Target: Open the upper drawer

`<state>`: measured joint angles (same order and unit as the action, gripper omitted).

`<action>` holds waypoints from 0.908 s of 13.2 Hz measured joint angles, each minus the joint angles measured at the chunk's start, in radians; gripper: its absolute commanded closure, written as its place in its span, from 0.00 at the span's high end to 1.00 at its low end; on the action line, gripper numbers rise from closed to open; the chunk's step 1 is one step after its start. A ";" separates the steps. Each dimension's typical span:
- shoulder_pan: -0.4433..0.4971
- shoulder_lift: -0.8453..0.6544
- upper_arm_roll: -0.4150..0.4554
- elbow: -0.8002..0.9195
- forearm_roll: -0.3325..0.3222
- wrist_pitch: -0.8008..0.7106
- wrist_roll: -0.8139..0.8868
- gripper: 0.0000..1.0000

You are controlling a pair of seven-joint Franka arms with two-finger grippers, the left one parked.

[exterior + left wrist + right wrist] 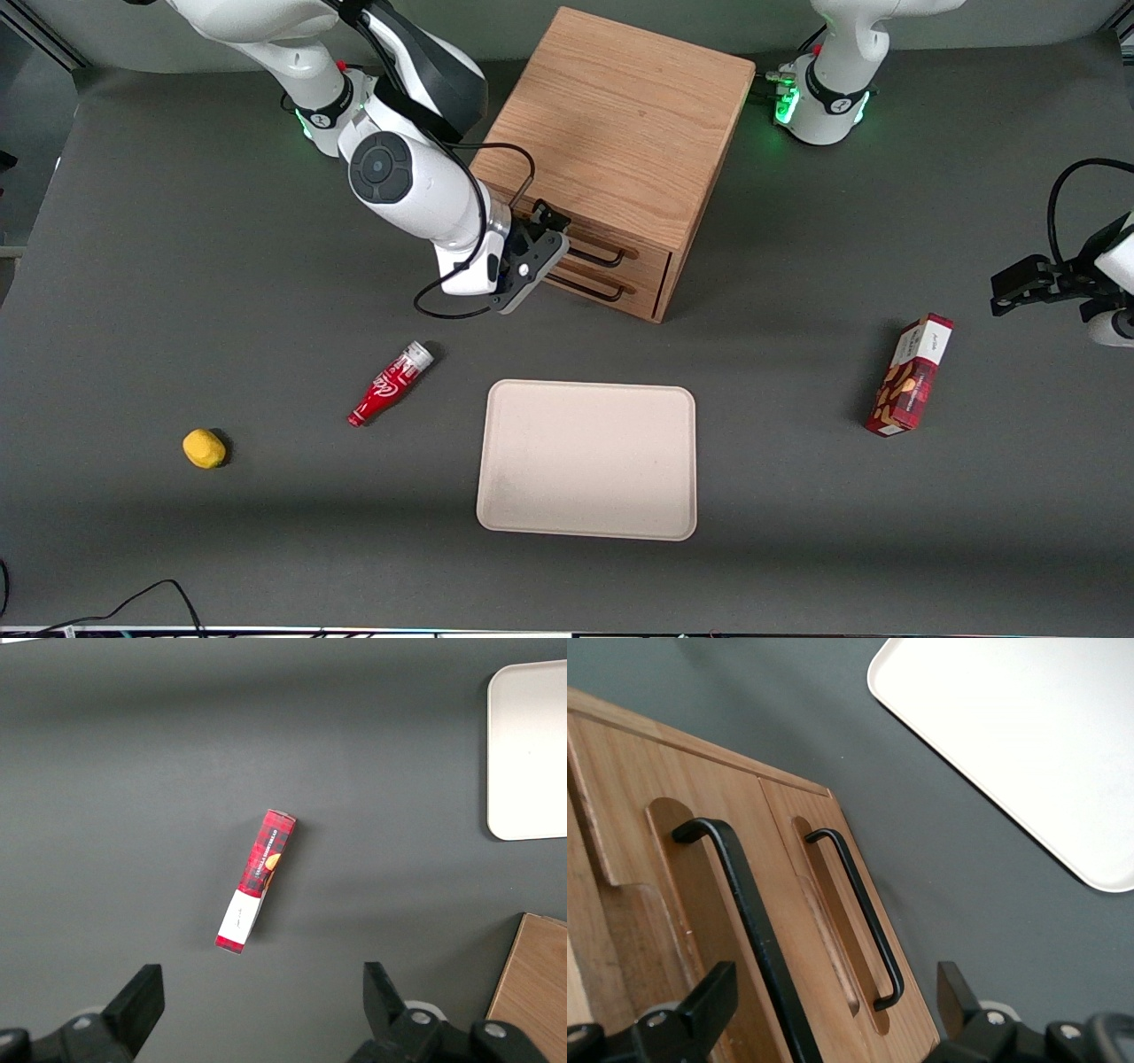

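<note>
The wooden cabinet (pixel 620 124) stands at the back of the table with two drawers, both shut. The upper drawer (pixel 645 255) has a thin black wire handle (pixel 595 257); the bottom drawer (pixel 640 297) sits under it with its own handle (pixel 585 288). My right gripper (pixel 551 232) is open, close in front of the drawer fronts at the upper handle's end, holding nothing. In the right wrist view the upper drawer (pixel 656 771) and its handle (pixel 749 921) run between my open gripper (pixel 833 1010) fingers (pixel 713 1001). The bottom handle (pixel 864 912) also ends there.
A beige tray (pixel 586 461) lies nearer the front camera than the cabinet. A red bottle (pixel 390 383) and a yellow object (pixel 204 447) lie toward the working arm's end. A red snack box (pixel 912 374), also in the left wrist view (pixel 257 879), lies toward the parked arm's end.
</note>
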<state>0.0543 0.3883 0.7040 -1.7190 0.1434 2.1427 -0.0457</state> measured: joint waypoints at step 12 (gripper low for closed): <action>-0.004 0.018 0.005 -0.074 -0.043 0.137 -0.037 1.00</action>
<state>0.0503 0.4067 0.7090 -1.7932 0.1000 2.2797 -0.0832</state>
